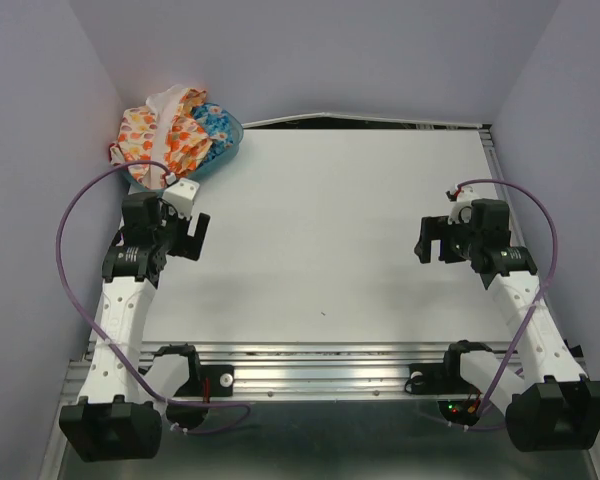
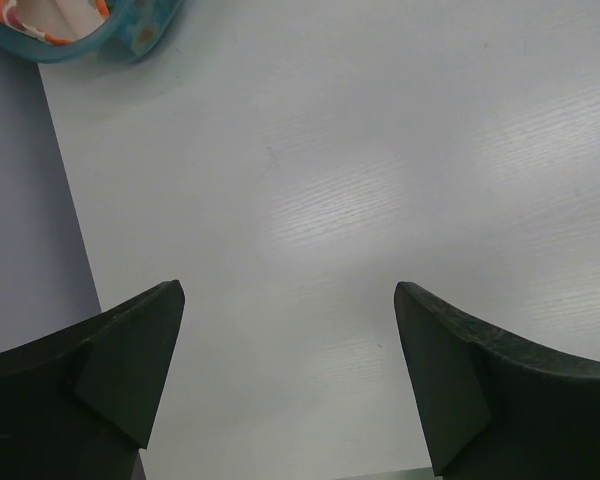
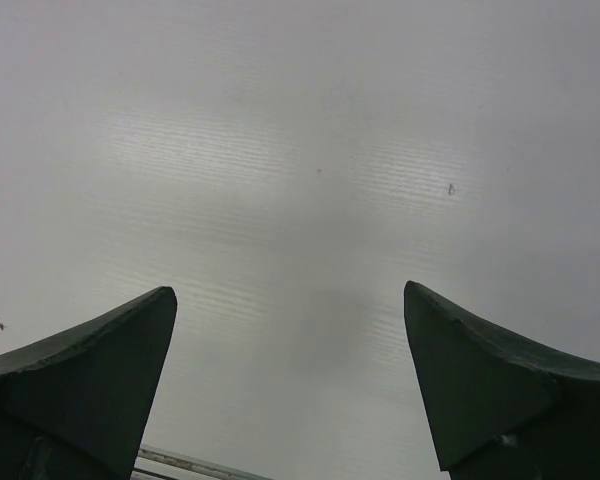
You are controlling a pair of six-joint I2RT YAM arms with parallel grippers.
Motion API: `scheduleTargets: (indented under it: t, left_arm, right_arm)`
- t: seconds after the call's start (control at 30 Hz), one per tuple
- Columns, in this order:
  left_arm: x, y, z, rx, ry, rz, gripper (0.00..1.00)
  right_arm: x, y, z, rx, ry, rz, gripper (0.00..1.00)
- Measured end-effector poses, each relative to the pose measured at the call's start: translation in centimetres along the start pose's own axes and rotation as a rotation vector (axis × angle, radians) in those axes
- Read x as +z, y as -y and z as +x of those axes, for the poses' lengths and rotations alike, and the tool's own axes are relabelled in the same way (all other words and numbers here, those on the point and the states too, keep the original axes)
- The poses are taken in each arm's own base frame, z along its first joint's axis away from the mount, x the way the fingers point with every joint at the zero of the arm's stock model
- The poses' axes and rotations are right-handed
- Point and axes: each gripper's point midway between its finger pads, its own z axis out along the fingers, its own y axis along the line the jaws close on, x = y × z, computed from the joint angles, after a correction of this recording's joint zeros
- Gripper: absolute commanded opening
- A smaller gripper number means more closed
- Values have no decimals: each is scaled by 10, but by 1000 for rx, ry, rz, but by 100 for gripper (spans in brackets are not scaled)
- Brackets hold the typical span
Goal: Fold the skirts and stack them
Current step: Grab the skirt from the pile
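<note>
Blue basket [image 1: 231, 137] of crumpled floral skirts [image 1: 165, 135]; left end effector [image 2: 290, 300], right end effector [image 3: 290, 300] both released, empty.

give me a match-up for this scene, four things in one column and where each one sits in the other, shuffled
1 cream-yellow skirt
2 blue basket
3 left arm
4 right arm

a right side of the table, away from the basket
b heaped in the basket, spilling over its edge
c far left corner of the table
d left edge of the table, just in front of the basket

Pairs: 1-b, 2-c, 3-d, 4-a
</note>
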Motion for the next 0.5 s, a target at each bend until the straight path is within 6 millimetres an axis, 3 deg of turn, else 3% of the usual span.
scheduleTargets:
  t: [0.13,0.23,0.5]
  left_arm:
    - [3,-3,1,22,-23,-1,98]
    - [9,-10,-10,31,-54,-3,98]
    - [64,-62,-110,36,-19,-67,96]
  right_arm:
    - [0,-1,0,1,0,-4,100]
    - [2,-2,2,4,-12,-17,100]
    - [11,-3,10,15,-58,-33,100]
